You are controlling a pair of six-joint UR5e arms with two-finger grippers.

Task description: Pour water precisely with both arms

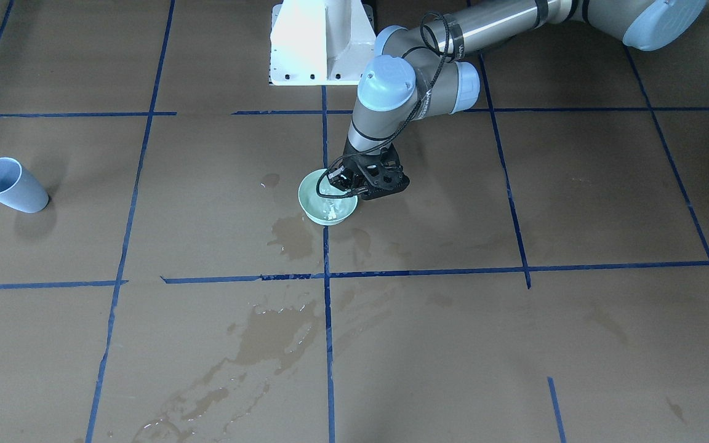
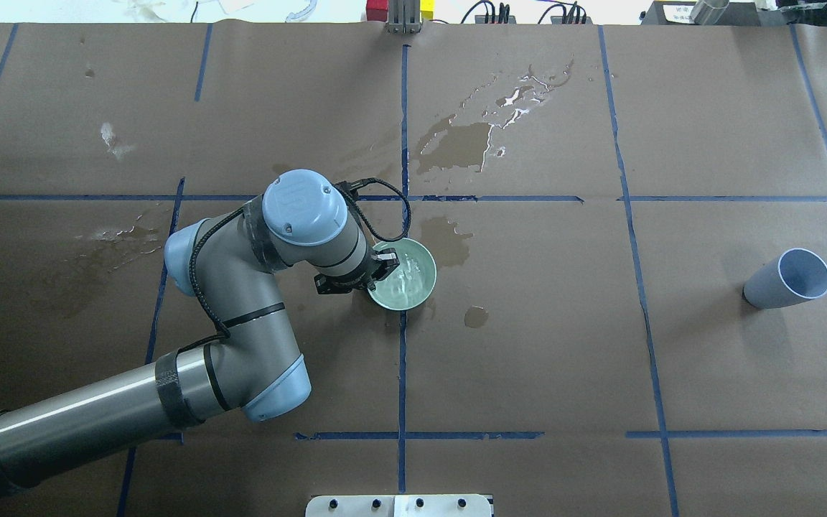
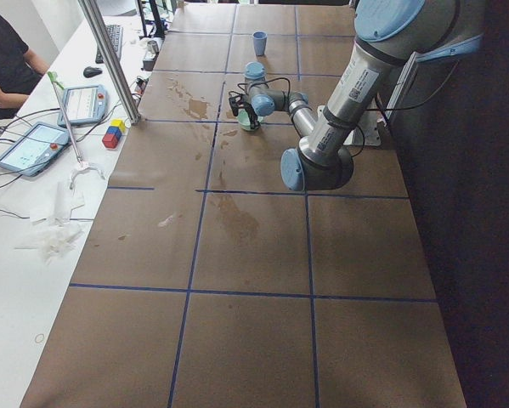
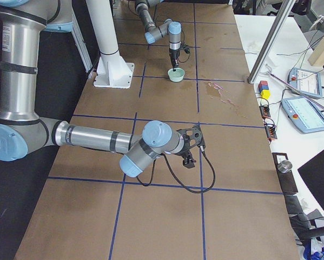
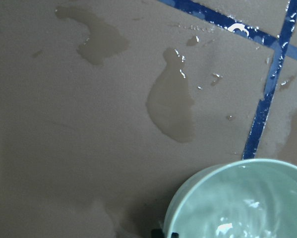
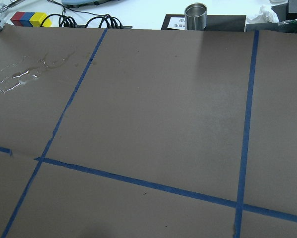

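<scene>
A mint-green bowl [image 1: 330,214] [image 2: 417,287] sits near the table's middle, beside a blue tape line. The water [image 2: 408,276] [image 5: 247,208] in it is clear and rippling. My left gripper [image 1: 339,184] [image 2: 382,267] reaches down from above and is shut on the bowl's rim, on the left arm's side. My right gripper [image 4: 189,157] shows only in the exterior right view, low over bare paper far from the bowl; it is open. A pale blue cup [image 1: 13,186] [image 2: 787,280] stands alone on the right arm's side.
Dark wet stains [image 2: 456,143] [image 1: 290,237] spread over the brown paper around and beyond the bowl. The white pedestal [image 1: 320,43] stands at the robot's edge. A metal can [image 6: 195,17], coloured blocks [image 6: 29,19] and cables line the far edge. A person [image 3: 3,59] sits at the side table.
</scene>
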